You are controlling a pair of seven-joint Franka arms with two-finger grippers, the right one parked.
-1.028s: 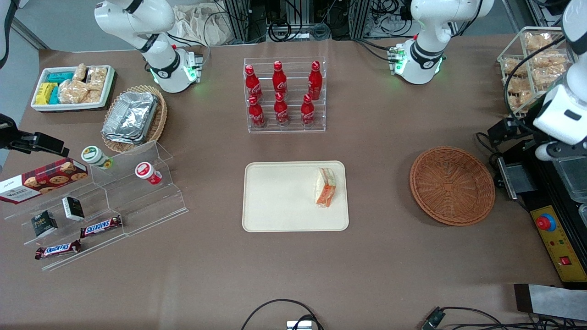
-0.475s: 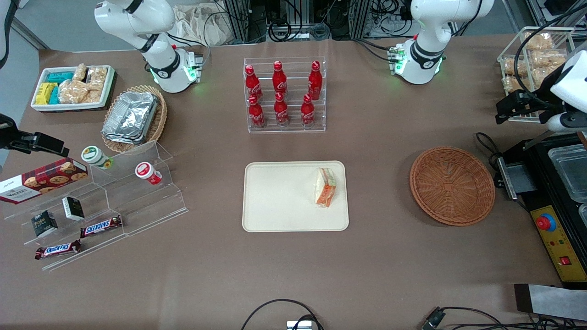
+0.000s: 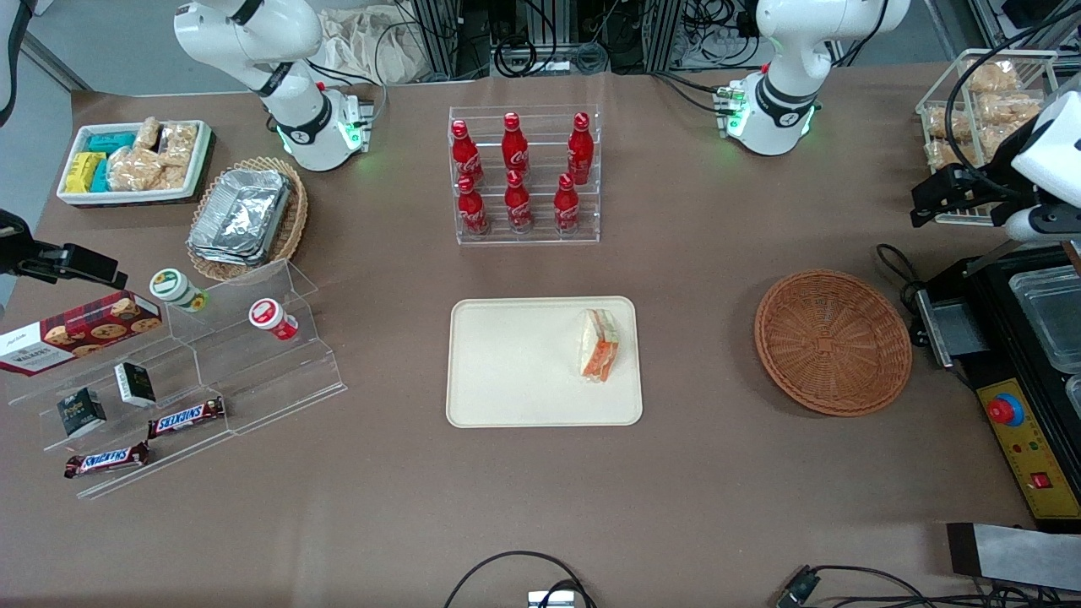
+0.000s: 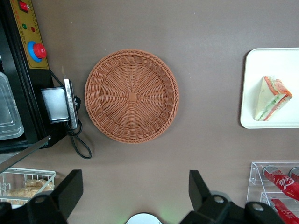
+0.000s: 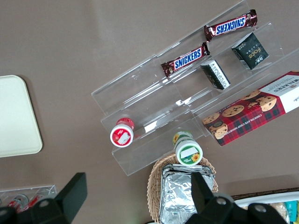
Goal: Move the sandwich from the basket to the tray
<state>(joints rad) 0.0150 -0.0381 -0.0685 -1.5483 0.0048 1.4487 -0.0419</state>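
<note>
**Operator:** Claw (image 3: 927,205) status: open, nothing held. In the wrist view both fingers (image 4: 69,187) stand wide apart with bare desk (image 3: 676,498) and the basket (image 4: 131,95) below them. It hangs high at the working arm's end of the desk, just beside the wire rack of snacks (image 3: 950,127) and farther from the front camera than the basket.

**Supervisor:** Location of the sandwich?

**Operator:** The sandwich (image 3: 599,344) lies on the tray (image 3: 515,363), near the tray edge that faces the basket. The basket holds nothing. I judge the placement done; the step in hand is the retreat.

**Supervisor:** Procedure for the retreat?

**Operator:** 1. I hold height, so no finger dips toward the basket rim. 2. I keep the claw apart from the wire rack and from the black control unit (image 3: 1026,422) with its red stop button. 3. I make no pass over the tray.

**Supervisor:** Limits of observation?

**Operator:** The working arm is cut off at the front view's edge and covers part of the rack. The wrist view cuts off most of the tray. I cannot tell whether the sandwich touches the tray's rim, or how tight its wrap sits.
</note>
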